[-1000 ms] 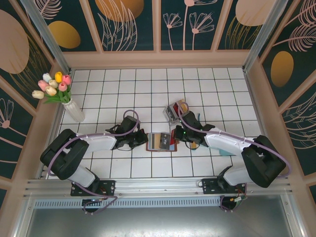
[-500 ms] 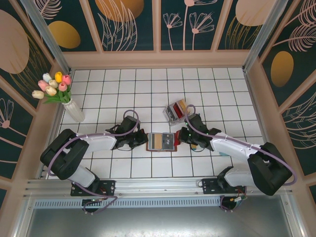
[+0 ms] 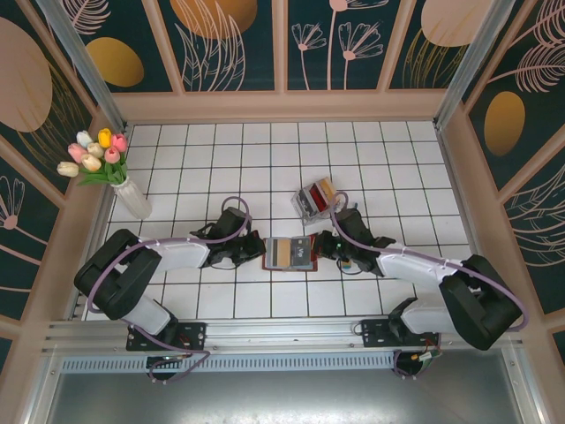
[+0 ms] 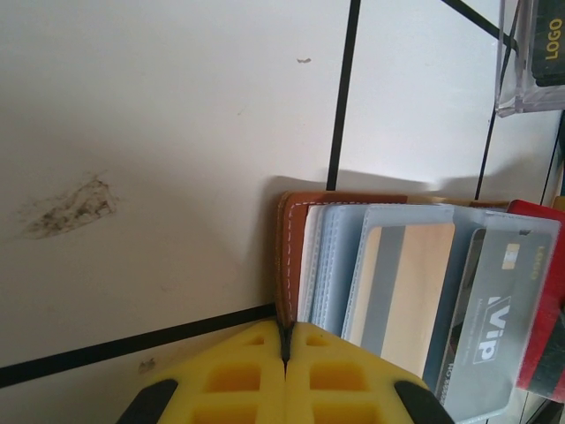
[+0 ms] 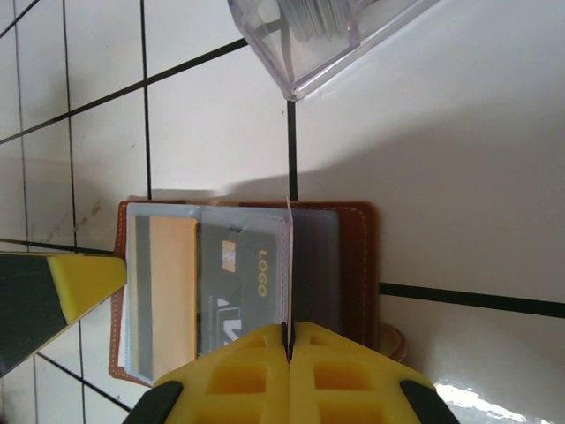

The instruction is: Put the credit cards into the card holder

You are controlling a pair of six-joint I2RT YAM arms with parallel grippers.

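the card holder (image 3: 290, 254) is laid open near the table's (image 3: 221, 159) near edge, with a tan card (image 4: 408, 291) and a grey card (image 4: 490, 318) tucked in its clear sleeves (image 5: 313, 265). more are kept in a clear box (image 3: 313, 200) just behind it. bare tiles are left toward the far edge. both pincers are clenched: the left gripper (image 4: 284, 340) at the holder's left edge, the right gripper (image 5: 288, 336) at a sleeve's edge.

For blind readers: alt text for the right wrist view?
An open brown card holder on white tiles holds a tan card and a grey card in clear sleeves; the shut right gripper pinches one sleeve. A clear plastic box lies beyond.
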